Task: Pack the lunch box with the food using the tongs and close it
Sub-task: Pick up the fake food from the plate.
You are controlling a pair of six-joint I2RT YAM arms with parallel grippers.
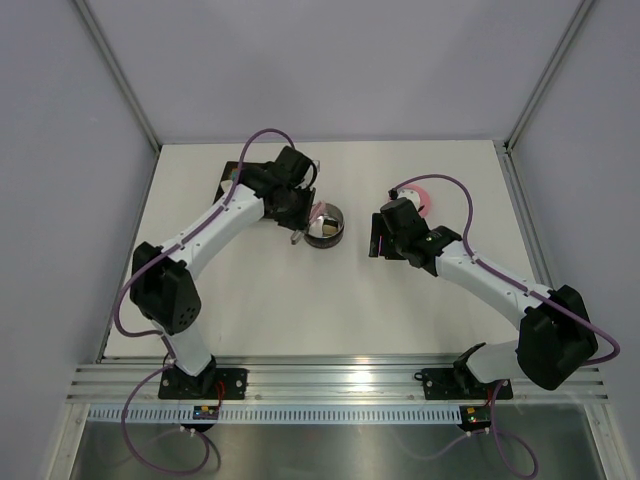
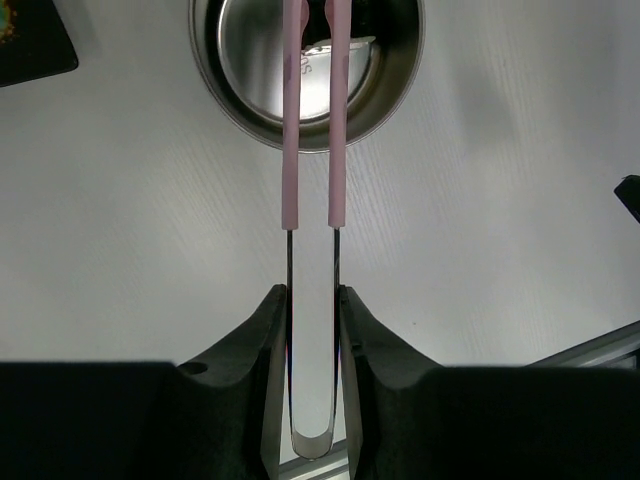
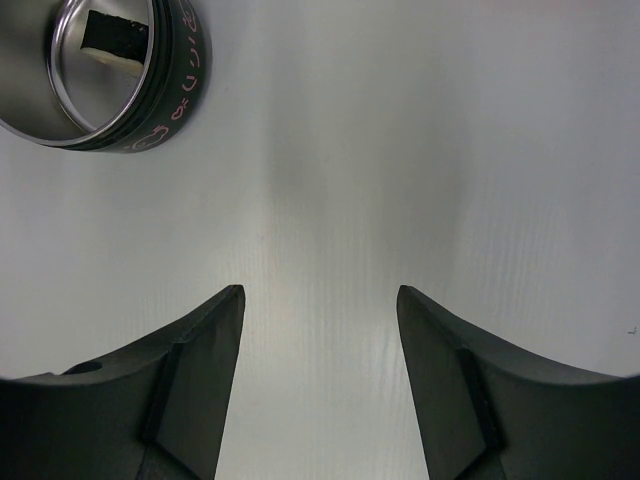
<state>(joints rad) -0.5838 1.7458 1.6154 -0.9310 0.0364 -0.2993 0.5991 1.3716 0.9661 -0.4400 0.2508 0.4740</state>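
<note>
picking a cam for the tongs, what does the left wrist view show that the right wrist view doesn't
Only left wrist: the tongs clamped in the left gripper, pink arms reaching over the lunch box, and a black tray corner. Only right wrist: the open right gripper, pink markings on the lunch box's dark wall. Both: the lunch box on the table, a black-and-white food piece inside.

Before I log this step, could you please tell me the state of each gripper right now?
Left gripper: closed on the slim pink-and-metal tongs.
Right gripper: open, holding nothing.
</note>
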